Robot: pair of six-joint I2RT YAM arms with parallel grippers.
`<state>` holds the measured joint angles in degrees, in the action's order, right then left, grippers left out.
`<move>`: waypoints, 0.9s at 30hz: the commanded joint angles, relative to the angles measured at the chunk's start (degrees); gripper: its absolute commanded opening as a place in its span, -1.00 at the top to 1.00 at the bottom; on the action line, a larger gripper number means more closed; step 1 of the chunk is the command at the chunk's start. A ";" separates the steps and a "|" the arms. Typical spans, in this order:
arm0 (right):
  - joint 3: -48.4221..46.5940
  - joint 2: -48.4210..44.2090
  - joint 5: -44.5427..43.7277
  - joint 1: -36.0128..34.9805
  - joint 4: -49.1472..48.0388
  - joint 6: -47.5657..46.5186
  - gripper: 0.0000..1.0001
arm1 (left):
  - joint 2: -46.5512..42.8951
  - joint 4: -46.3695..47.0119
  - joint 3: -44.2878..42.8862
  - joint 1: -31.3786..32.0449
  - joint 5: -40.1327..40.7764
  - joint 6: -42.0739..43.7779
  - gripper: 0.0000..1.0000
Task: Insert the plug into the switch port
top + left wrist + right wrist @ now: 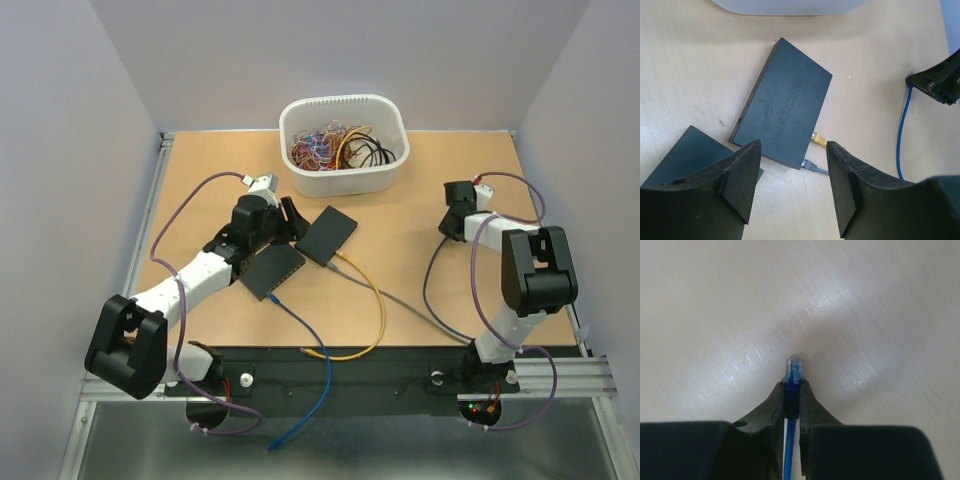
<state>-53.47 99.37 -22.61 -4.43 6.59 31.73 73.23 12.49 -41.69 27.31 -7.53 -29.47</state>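
Note:
My right gripper (pixel 794 385) is shut on a blue plug (pixel 794 371), whose clear tip pokes out past the fingertips just above the bare table. It hangs at the table's right side (pixel 455 225), well away from the switches. Two flat black switches lie left of centre: the far switch (pixel 328 235) and the near switch (pixel 272 272). In the left wrist view the far switch (pixel 782 110) has a yellow plug (pixel 818 139) and a grey plug (pixel 810 165) in its ports. My left gripper (pixel 792 185) hovers open and holds nothing, close above the switches (pixel 290 220).
A white tub (pixel 345 178) of coloured bands and cables stands at the back centre. A yellow cable (pixel 375 300) and a grey cable (pixel 400 300) trail from the far switch toward the front. Another blue cable (pixel 310 345) runs from the near switch over the front edge.

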 commanded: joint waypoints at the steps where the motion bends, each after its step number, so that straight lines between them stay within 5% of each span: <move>1: 0.21 0.74 6.77 0.38 -1.40 0.00 0.88 | -0.37 1.48 -0.06 0.46 -0.47 -0.15 -0.30; 10: 1.18 -7.33 31.99 -3.91 -12.91 -10.45 0.99 | -1.07 1.05 -1.11 0.73 -0.47 -0.76 -0.28; 19: 8.20 -21.40 53.17 -22.46 -21.35 -21.70 0.99 | -7.48 2.01 1.08 0.82 -3.19 -2.16 -0.24; 27: 10.76 -28.53 59.08 -28.88 -23.28 -21.62 0.99 | -14.25 3.33 4.42 2.39 -7.15 -7.43 -0.22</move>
<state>-43.05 72.90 31.79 -31.88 -12.69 11.35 61.45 13.58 -38.46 28.58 -12.05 -34.17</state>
